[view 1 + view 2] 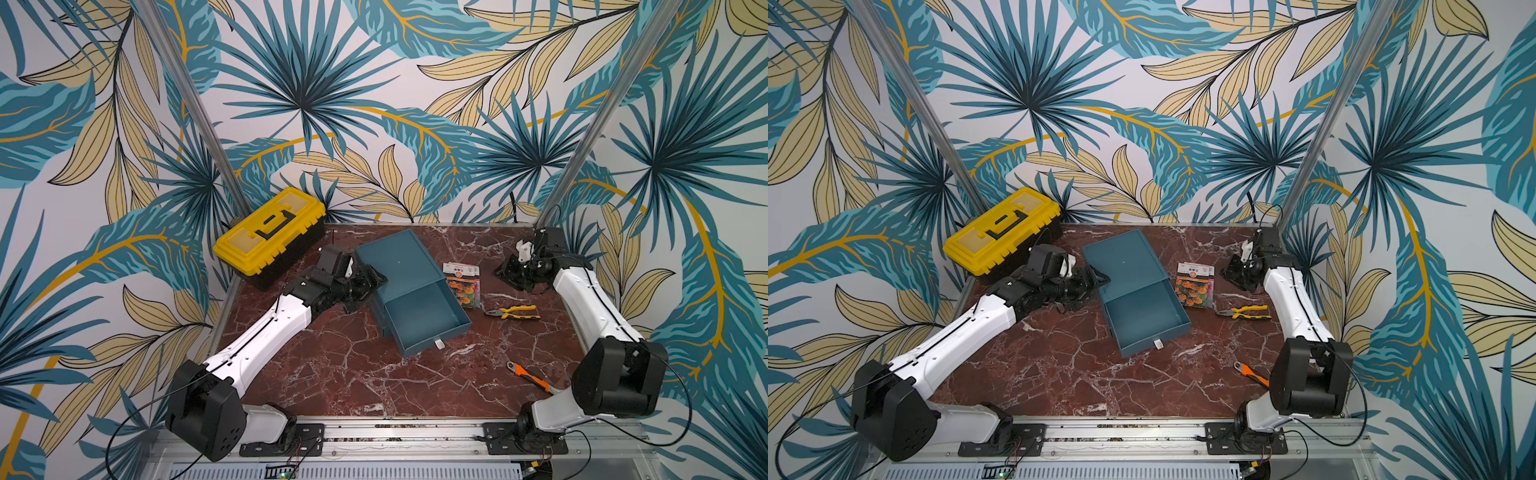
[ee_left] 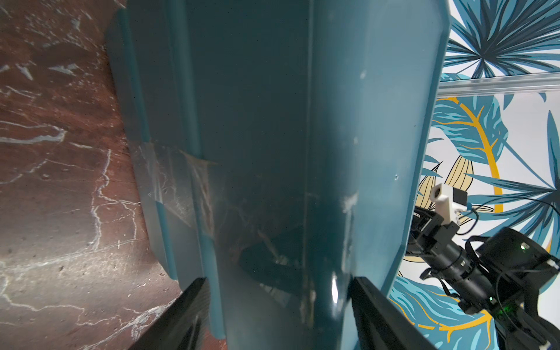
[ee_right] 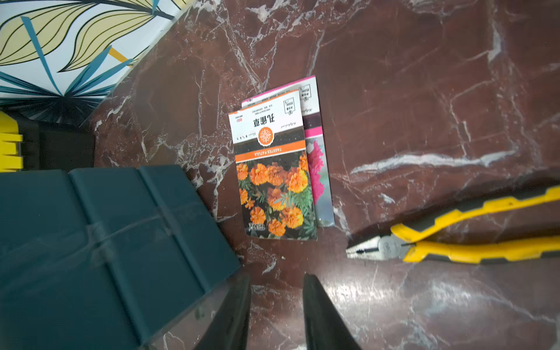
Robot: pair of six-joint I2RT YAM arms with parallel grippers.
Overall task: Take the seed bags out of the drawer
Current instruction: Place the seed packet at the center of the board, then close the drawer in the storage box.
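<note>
Left claw (image 2: pixel 278 279): open at the box (image 1: pixel 397 262). The left side of the casing sits between my fingers, but they do not grip it. The box lies askew near the middle of the tabletop (image 1: pixel 332 374). Its drawer (image 1: pixel 424 318) is pulled out toward the front edge.

Right claw (image 3: pixel 276 277): part open, holding nothing. Only tabletop shows between its fingers. It hangs toward the back right corner, apart from every item.

Bags (image 3: pixel 272 181): two visible, both out of the drawer. They lie flat on the tabletop just right of the box, between it and my right claw. The orange-flower bag lies on the pink one (image 3: pixel 318 157) and covers most of it.

Pliers (image 3: pixel 454 242): near the bags on the side toward the right edge, not touching them.

Toolbox (image 1: pixel 270 232): shut, at the back left corner.
</note>
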